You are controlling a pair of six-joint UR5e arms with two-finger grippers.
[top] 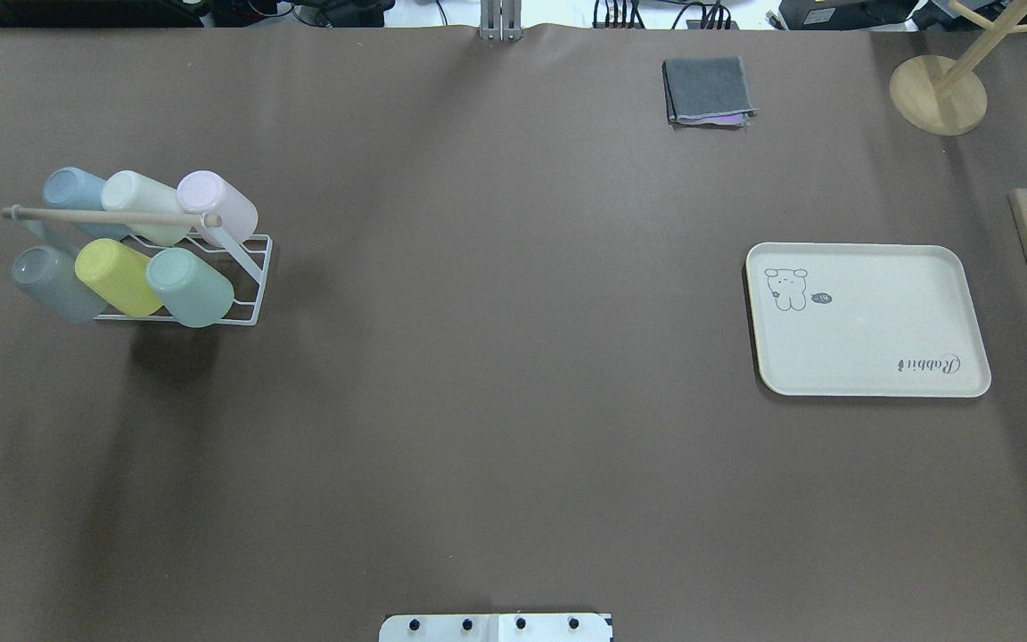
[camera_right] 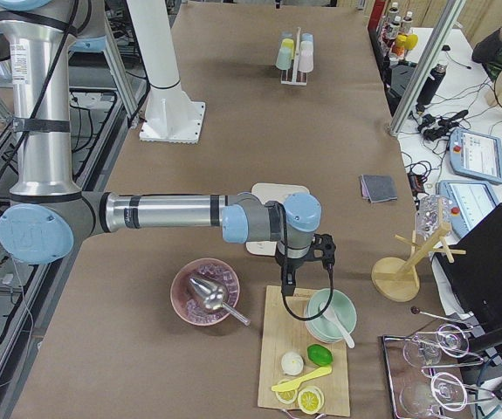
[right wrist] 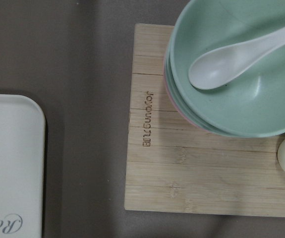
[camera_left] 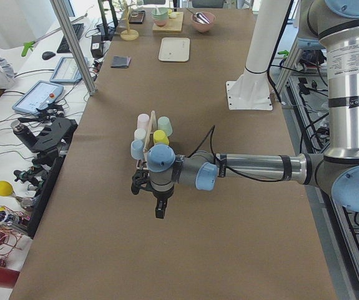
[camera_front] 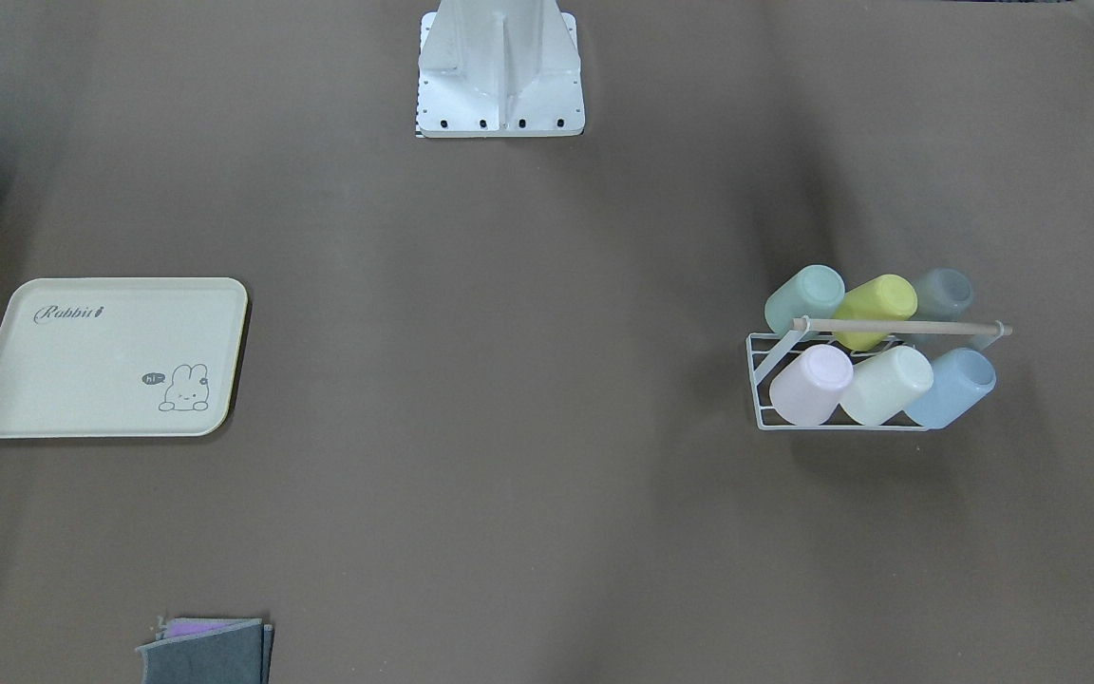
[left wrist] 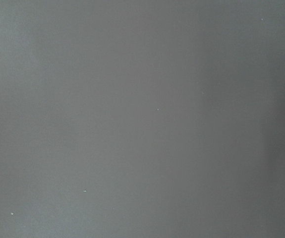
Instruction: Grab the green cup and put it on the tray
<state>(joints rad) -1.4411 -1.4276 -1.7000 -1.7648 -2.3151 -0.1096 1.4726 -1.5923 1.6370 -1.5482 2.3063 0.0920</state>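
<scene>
The mint-green cup (top: 190, 285) stands upside down in a white wire rack (top: 261, 260) with several other cups, at the end of the row nearest the robot; it also shows in the front view (camera_front: 803, 297). The cream Rabbit tray (top: 870, 321) lies flat on the far side of the table (camera_front: 110, 356). My left gripper (camera_left: 159, 209) hangs over bare table near the rack, seen only from the side, so I cannot tell whether it is open or closed. My right gripper (camera_right: 287, 284) hovers between the tray and a wooden board, whether open or closed also unclear.
A wooden board (right wrist: 182, 163) with stacked green bowls (right wrist: 241, 74) and a spoon lies beside the tray (right wrist: 8, 163). A pink bowl (camera_right: 205, 292), a wooden stand (top: 937, 94) and a folded grey cloth (top: 708, 89) are nearby. The robot's base (camera_front: 499, 76) stands beyond the table's edge.
</scene>
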